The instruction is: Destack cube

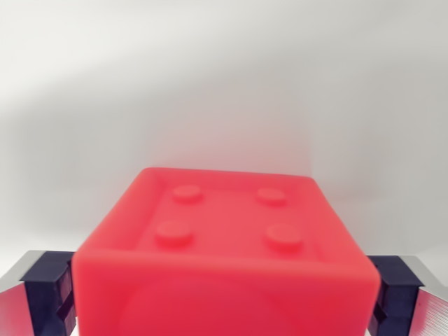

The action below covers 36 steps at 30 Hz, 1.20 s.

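The end effector has its dark pads pressed on both sides of the red cube, so the grasp looks made, while lifting and setting it down apparently remain

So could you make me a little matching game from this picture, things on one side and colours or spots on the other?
Things:
1. cube
2. studs
3. finger pads
4. background surface

Descriptions:
A. dark blue, at both bottom corners, flanking the cube
B. plain white, behind everything
C. red, filling the lower middle
D. four round bumps on the cube's top

Pairs: 1-C, 2-D, 3-A, 4-B
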Each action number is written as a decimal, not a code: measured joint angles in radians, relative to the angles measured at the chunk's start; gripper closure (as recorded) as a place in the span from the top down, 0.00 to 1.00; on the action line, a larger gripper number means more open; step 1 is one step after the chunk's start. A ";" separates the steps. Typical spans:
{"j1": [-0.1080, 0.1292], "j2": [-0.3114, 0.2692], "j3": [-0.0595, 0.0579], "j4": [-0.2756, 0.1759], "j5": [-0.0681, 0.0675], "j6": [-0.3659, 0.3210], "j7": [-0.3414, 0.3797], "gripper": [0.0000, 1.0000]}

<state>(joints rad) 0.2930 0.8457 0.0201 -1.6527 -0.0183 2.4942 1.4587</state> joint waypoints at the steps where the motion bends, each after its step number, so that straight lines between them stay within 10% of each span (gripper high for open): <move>1: 0.000 0.000 0.000 0.000 0.000 0.000 0.000 1.00; 36: 0.000 -0.076 0.000 -0.025 0.000 -0.046 0.000 1.00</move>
<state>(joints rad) 0.2929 0.7692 0.0201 -1.6782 -0.0183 2.4482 1.4586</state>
